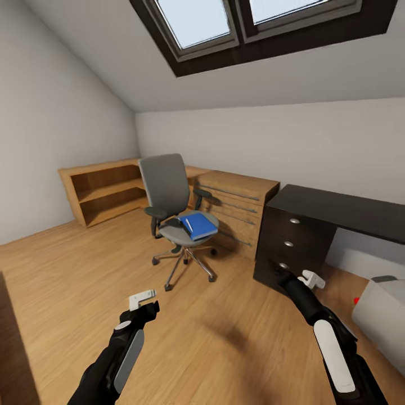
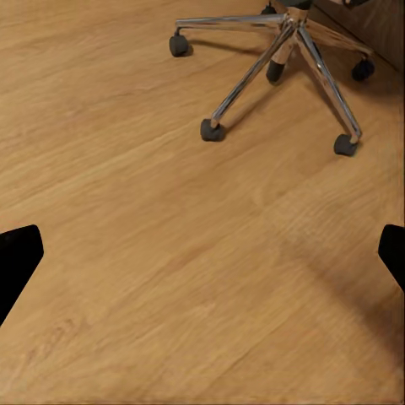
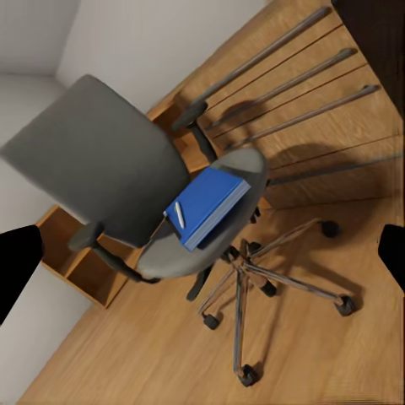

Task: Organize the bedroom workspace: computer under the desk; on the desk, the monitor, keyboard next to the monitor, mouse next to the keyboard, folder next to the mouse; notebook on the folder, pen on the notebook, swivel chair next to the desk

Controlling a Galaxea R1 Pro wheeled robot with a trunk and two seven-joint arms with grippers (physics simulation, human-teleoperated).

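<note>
The step is fetching the folder [image 1: 198, 225] — it lies on the chair [image 1: 169, 197] seat, ahead of both tools. Left tool [image 1: 142, 300] and right tool [image 1: 311, 279] are released, empty. Next — drive closer, then reach over the seat.

Bare floor [image 1: 84, 281] open up to swivel chair [image 1: 169, 191]; drawer unit [image 1: 239, 211] close behind.

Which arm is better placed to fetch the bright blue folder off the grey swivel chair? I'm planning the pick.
Probably the right: the right gripper points at the bright blue folder on the grey swivel chair; the left gripper faces floor.
</note>
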